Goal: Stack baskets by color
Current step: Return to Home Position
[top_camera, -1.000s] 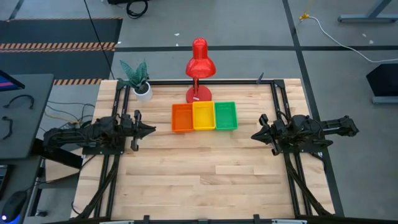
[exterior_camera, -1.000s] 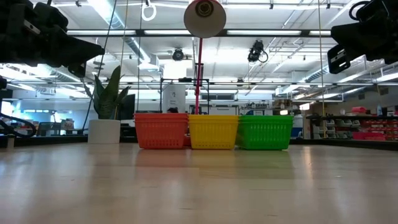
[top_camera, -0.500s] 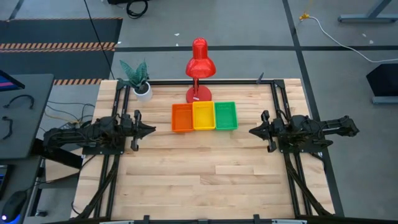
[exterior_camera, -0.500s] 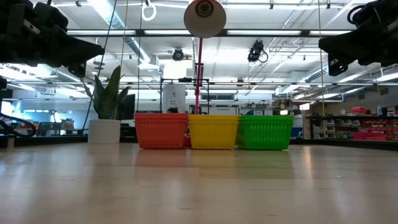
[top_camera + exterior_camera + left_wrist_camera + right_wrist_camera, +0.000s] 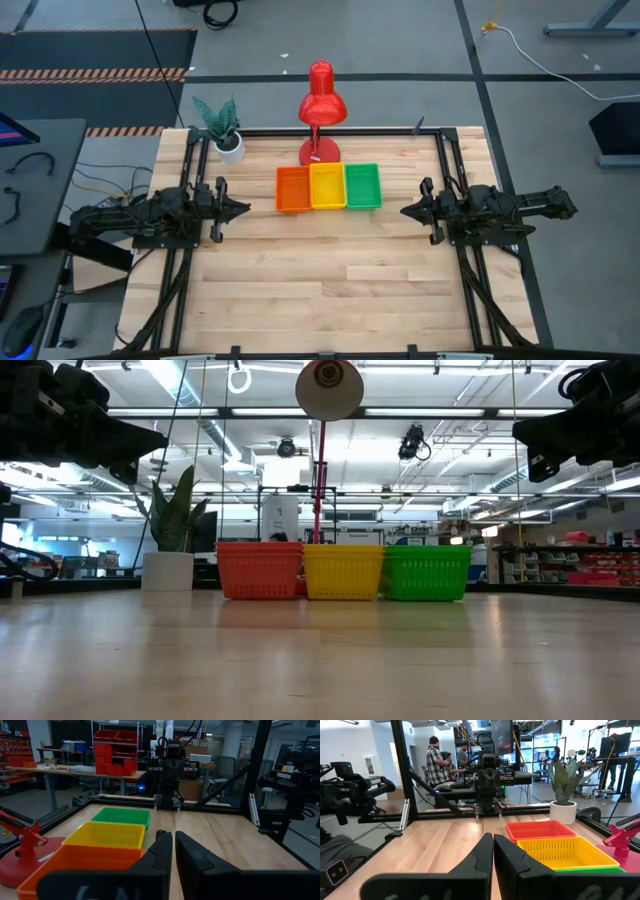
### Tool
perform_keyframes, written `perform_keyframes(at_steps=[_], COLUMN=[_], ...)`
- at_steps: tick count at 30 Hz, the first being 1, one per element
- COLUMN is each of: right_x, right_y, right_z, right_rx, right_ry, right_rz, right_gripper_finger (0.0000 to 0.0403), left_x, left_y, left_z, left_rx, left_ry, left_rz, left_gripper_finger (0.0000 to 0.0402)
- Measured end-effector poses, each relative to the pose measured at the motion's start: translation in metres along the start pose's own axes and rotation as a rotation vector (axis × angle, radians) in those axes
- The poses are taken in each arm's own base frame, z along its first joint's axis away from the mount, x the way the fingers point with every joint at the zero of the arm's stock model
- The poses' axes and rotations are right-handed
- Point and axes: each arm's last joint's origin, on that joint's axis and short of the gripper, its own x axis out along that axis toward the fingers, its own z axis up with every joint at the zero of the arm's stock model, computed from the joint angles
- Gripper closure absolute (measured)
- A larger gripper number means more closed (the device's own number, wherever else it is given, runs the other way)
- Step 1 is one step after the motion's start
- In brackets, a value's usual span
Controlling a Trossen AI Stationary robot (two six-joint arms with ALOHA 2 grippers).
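Note:
An orange basket (image 5: 292,188), a yellow basket (image 5: 327,186) and a green basket (image 5: 362,186) stand side by side in a row on the wooden table, toward its far edge. In the low view they show as orange (image 5: 259,569), yellow (image 5: 343,570) and green (image 5: 427,571). Whether more baskets are nested inside each, I cannot tell. My left gripper (image 5: 245,209) hangs shut and level to the left of the row, pointing right, clear of the orange basket (image 5: 95,857). My right gripper (image 5: 405,211) hangs shut and level to the right, pointing left, clear of the green basket (image 5: 590,868).
A red desk lamp (image 5: 322,95) stands with its base (image 5: 320,150) just behind the baskets. A potted plant (image 5: 222,125) sits at the far left corner. Bare wood (image 5: 330,270) spreads in front of the row. People (image 5: 436,760) stand in the room beyond the table.
My right gripper has swung its fingers a little toward the table's far edge and rolled slightly; it now points straight at the table's left. It stays shut and in place. The baskets have not moved.

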Motion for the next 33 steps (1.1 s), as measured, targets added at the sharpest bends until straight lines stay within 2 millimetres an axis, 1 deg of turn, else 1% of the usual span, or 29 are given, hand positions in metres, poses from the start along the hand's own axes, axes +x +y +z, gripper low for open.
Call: perform_keyframes(at_steps=[13, 25, 33], right_x=[0.0000, 0.0000, 0.0000], right_y=[0.0000, 0.0000, 0.0000], right_z=[0.0000, 0.0000, 0.0000], right_rx=[0.000, 0.000, 0.000], right_ry=[0.000, 0.000, 0.000], right_rz=[0.000, 0.000, 0.000], right_gripper_finger=[0.0385, 0.0385, 0.0385], left_x=[0.0000, 0.0000, 0.0000], left_y=[0.0000, 0.0000, 0.0000], left_z=[0.0000, 0.0000, 0.0000], left_rx=[0.000, 0.000, 0.000], left_ry=[0.000, 0.000, 0.000], left_rz=[0.000, 0.000, 0.000], left_gripper_finger=[0.0366, 0.0376, 0.0366])
